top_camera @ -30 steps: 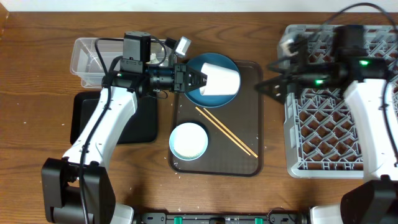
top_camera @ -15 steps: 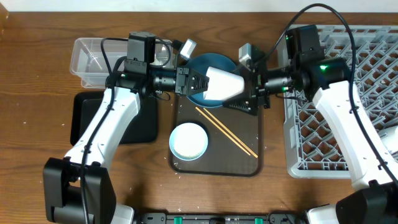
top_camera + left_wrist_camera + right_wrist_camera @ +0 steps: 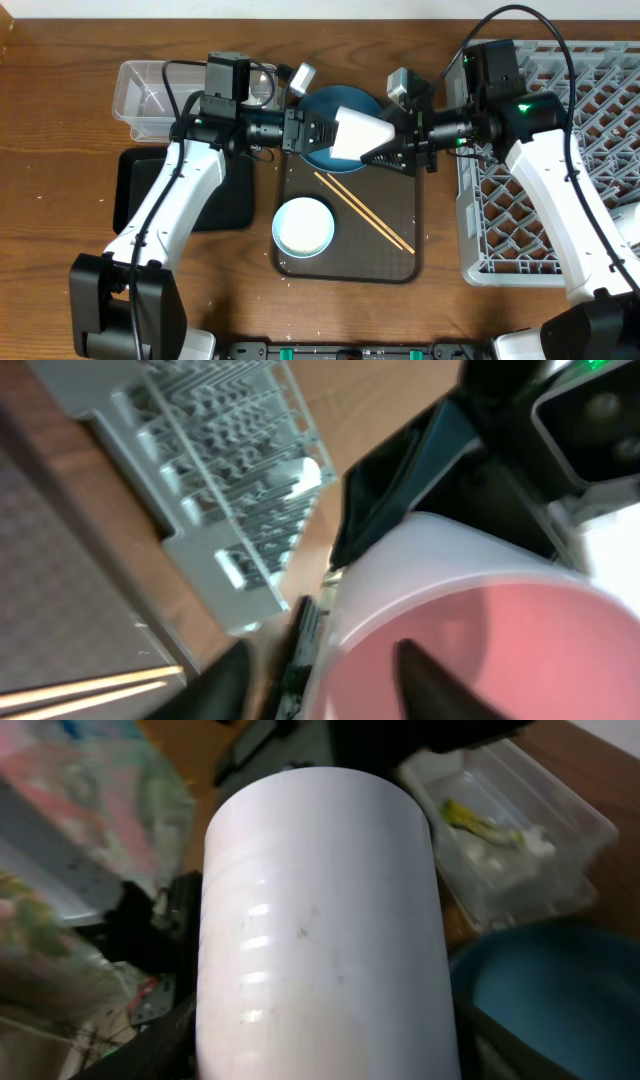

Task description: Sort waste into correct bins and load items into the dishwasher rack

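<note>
Your pinkish cup (image 3: 362, 133) hangs sideways high over the blue plate (image 3: 340, 98). The left gripper (image 3: 320, 665) straddles its rim, slack, outer finger off the wall. The right gripper (image 3: 322, 1045) flanks its sides, apparently clamped.

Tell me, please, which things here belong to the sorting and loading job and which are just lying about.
Job: cup, plate, bowl, chopsticks, clear tub, wrapper, tissue, black tray, rack.
Lying about: brown tray, table.
</note>
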Robot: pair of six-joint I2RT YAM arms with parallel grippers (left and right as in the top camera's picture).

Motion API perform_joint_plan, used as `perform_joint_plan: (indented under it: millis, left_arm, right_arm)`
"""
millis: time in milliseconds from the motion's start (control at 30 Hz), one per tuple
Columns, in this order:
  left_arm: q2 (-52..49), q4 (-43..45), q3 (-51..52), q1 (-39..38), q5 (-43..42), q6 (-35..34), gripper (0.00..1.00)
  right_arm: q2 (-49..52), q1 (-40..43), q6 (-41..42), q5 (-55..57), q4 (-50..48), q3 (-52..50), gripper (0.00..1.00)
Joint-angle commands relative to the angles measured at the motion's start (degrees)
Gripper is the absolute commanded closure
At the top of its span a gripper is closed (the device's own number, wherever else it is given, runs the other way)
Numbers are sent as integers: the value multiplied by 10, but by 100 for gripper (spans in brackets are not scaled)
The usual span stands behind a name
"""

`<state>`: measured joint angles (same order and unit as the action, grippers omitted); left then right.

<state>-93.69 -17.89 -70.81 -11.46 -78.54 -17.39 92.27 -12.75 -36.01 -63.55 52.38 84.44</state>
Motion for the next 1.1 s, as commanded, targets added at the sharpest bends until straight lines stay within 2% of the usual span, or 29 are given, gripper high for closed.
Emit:
perform_joint_plan:
  millis: [0,133,267,367,500,733,933,1067]
  left_arm:
    - [-5,-47,-2,-1,160,28,33]
    - [2,-151,-3,8,375,47,25]
    - [36,-220,-3,28,466,86,21]
    - [71,-257,-3,40,512,111,21]
    - [108,-286,-3,42,551,118,21]
    - [123,-290,-3,42,553,118,21]
    - [123,-291,-3,42,553,118,21]
    - [123,-290,-3,42,552,118,21]
  right_arm:
    - [1,26,89,108,-8,-3,56]
    - [0,71,243,344,5,15,64]
    - [-2,151,344,539,59,64,70]
    - [-1,218,382,639,73,98,83]
    - [-1,301,397,685,69,111,83]
    - [45,431,422,707,71,111,85]
    - [108,512,429,707,75,133,85]
    - [154,547,433,706,89,161,79]
